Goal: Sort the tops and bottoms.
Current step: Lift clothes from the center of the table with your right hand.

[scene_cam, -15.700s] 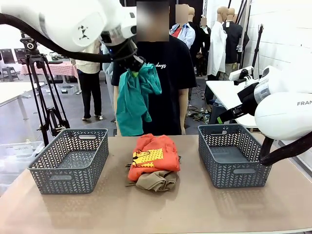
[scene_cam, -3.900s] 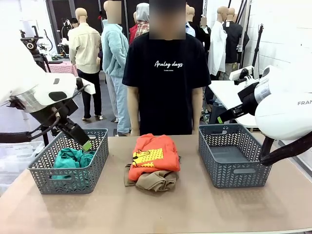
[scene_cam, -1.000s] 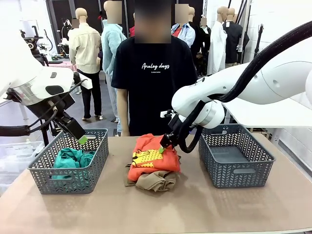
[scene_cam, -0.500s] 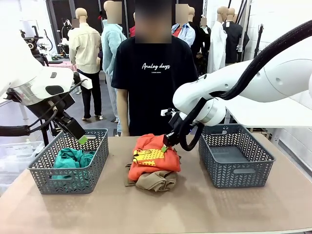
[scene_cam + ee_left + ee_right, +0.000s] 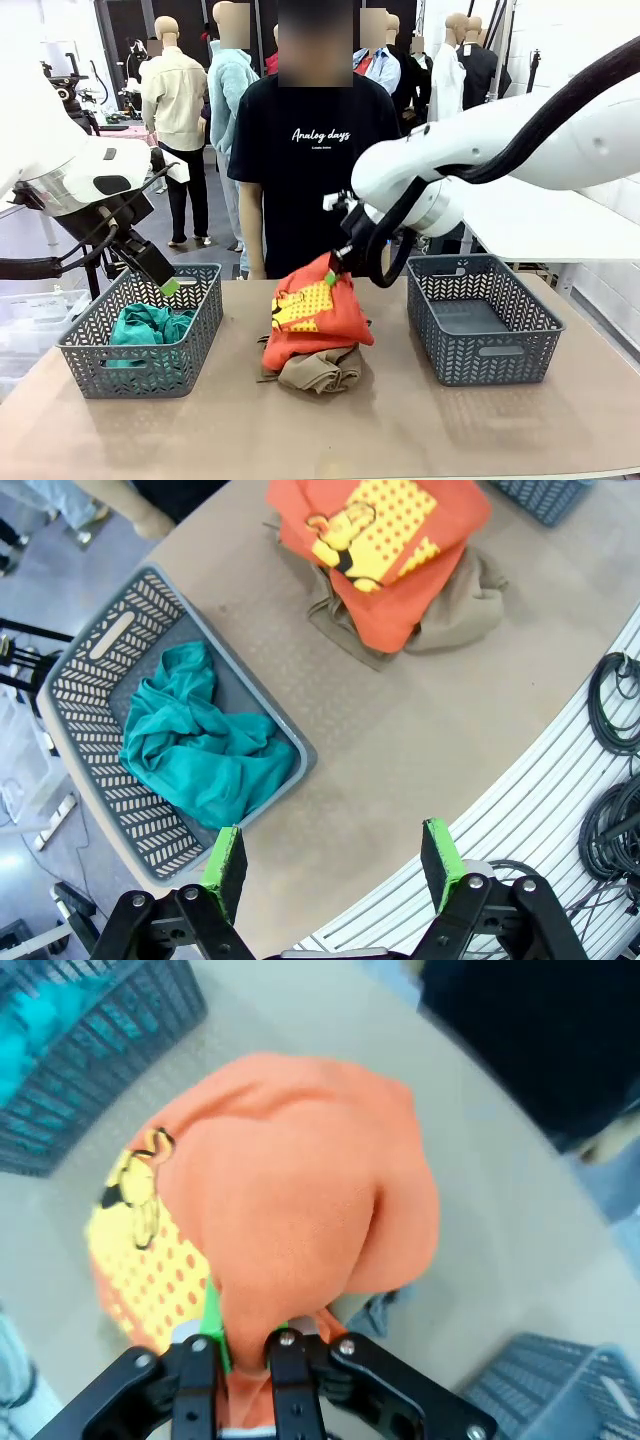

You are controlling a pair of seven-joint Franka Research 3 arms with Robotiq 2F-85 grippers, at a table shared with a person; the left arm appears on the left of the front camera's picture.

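The orange garment (image 5: 318, 315) with a yellow graphic tops the pile at the table's middle, its far edge pulled up into a peak. My right gripper (image 5: 333, 270) is shut on that peak; the right wrist view shows orange cloth (image 5: 300, 1210) pinched in the right gripper (image 5: 245, 1332). A tan khaki garment (image 5: 320, 370) lies under it, toward the front. The teal garment (image 5: 148, 325) sits crumpled in the left basket (image 5: 90, 350). Above that basket's near side hangs my left gripper (image 5: 168, 288), open and empty. The left wrist view looks down past the left gripper (image 5: 335, 865) onto the teal garment (image 5: 200, 745).
The right basket (image 5: 520, 350) holds nothing. A person in a black T-shirt (image 5: 315, 150) stands at the far edge behind the pile. A bit of grey cloth (image 5: 375, 1310) peeks from under the orange garment. Bare tabletop (image 5: 320, 430) stretches along the front.
My right gripper has shut on the orange garment's far edge and risen, lifting that edge off the pile. The left arm has moved down to the left basket and released the teal garment into it.
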